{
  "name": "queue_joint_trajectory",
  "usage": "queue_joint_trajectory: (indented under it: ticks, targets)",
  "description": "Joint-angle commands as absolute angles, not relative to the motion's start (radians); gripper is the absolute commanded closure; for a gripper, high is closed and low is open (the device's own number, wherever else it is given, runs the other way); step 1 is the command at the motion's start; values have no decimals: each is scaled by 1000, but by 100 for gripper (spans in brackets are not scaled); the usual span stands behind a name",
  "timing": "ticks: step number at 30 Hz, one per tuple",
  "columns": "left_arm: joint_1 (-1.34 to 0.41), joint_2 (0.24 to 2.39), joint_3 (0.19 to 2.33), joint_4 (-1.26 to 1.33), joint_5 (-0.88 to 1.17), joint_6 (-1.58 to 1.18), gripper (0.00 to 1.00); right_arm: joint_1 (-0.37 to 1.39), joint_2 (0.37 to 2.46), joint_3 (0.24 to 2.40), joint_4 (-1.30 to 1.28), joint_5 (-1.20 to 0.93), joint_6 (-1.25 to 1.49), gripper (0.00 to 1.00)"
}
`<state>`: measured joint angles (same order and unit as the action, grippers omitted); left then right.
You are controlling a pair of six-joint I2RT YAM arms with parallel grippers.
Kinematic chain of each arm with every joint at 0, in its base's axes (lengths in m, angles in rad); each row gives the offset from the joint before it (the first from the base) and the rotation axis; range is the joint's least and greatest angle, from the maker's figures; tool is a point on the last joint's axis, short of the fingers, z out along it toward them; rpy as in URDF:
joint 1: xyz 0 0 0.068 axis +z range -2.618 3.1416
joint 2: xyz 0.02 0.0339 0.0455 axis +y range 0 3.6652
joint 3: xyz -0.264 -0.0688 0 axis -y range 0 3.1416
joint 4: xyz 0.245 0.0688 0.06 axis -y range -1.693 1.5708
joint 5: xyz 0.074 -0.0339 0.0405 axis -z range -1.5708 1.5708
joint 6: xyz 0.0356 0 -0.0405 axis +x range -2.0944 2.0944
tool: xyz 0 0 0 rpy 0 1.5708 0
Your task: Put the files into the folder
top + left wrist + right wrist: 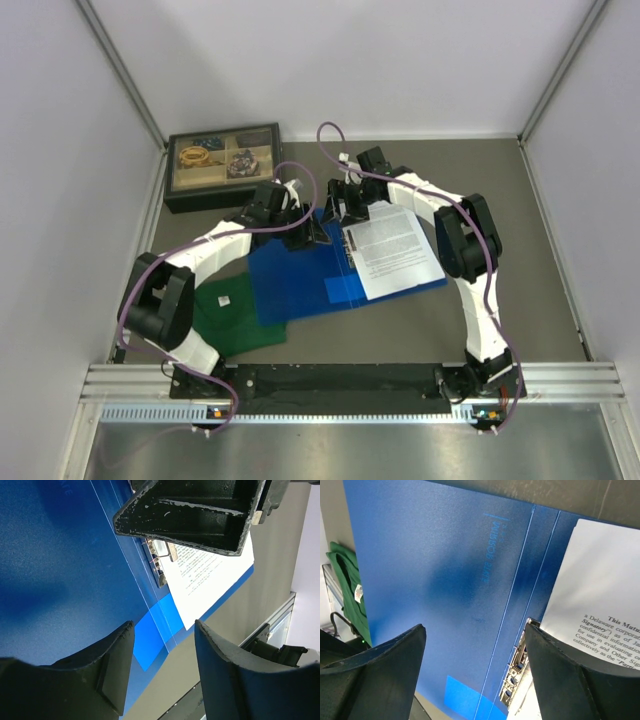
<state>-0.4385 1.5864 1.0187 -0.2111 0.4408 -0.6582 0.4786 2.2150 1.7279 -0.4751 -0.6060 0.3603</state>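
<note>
Top external view is showing the folder (300,285) lying open, the files (398,250) resting on its right half beside the rings (512,680). Above the folder's spine, the left gripper (164,625) and right gripper (475,630) are hovering, jaws apart, gripping nothing.

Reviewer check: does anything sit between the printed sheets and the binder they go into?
Nothing visible does. The files already lie on the open folder's right half, their edge at the metal rings. The left gripper and right gripper hover open above it, holding nothing.
</note>
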Motion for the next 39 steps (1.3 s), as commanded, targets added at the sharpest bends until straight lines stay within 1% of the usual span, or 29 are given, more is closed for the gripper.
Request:
queue_joint_trajectory:
  ticks: [1,5,6,7,10,13,27,39]
  targets:
    - [-436,1548,1014,-193,451,-652,43,457,2198,1727,-439,-595,337,20]
    - [-436,1546,1006,-187,454,-647,41,427,2174,1683,-414,-606,341,20]
    - [-436,1542,1003,-183,454,-644,39,423,2172,1677,-410,-614,342,20]
    - [-436,1540,1000,-178,457,-641,36,422,2174,1674,-407,-617,342,20]
    - [-436,1540,996,-166,465,-640,32,420,2183,1667,-394,-637,344,20]
    - [-436,1543,999,-166,472,-640,31,420,2191,1666,-382,-647,353,20]
    - [-436,1551,989,-158,466,-638,29,414,2100,1654,-385,-632,353,16]
    - [-436,1542,989,-166,462,-632,28,399,2166,1644,-351,-658,371,15]
